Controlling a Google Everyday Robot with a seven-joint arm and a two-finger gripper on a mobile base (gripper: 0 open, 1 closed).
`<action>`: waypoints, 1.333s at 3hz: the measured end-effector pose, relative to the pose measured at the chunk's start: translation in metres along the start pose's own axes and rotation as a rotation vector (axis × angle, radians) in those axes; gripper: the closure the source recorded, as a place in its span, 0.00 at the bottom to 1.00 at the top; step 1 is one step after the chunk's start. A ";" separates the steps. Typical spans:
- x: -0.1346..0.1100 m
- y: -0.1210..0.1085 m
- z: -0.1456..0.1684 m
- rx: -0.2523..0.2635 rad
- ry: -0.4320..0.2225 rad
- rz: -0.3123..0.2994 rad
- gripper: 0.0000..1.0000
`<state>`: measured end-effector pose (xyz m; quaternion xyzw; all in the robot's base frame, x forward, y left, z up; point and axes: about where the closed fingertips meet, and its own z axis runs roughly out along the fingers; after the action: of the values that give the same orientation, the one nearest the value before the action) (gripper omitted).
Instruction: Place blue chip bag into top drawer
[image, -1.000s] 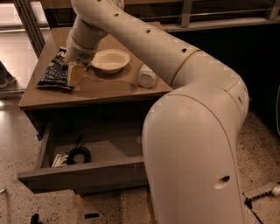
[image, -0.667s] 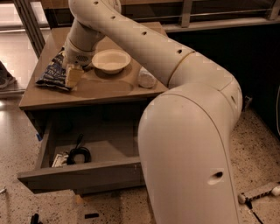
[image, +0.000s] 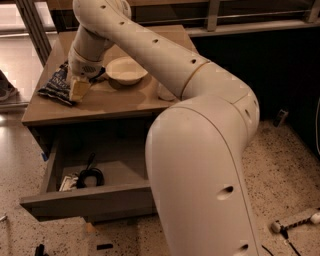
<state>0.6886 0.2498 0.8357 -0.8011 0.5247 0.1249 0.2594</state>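
The blue chip bag (image: 56, 85) lies flat on the cabinet top (image: 120, 102) near its left edge, dark navy with white lettering. My gripper (image: 79, 89) hangs at the end of the white arm, right at the bag's right side, low over the top. The top drawer (image: 85, 197) is pulled open below the cabinet top, its flat front facing me.
A cream bowl (image: 126, 70) stands on the cabinet top right of the gripper. A white cup (image: 165, 92) is partly hidden behind my arm. A black coiled cable (image: 90, 176) and a small packet (image: 67, 183) lie in the drawer. A tool (image: 295, 221) lies on the speckled floor.
The gripper has moved slightly left and down toward the chip bag. The bag has shifted slightly left, and the drawer has not moved.
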 end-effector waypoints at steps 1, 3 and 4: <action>0.000 0.001 0.001 -0.004 -0.004 0.004 0.72; 0.000 0.001 0.001 -0.004 -0.004 0.004 1.00; -0.005 0.002 -0.001 -0.018 -0.013 -0.010 1.00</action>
<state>0.6849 0.2523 0.8383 -0.8053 0.5176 0.1335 0.2564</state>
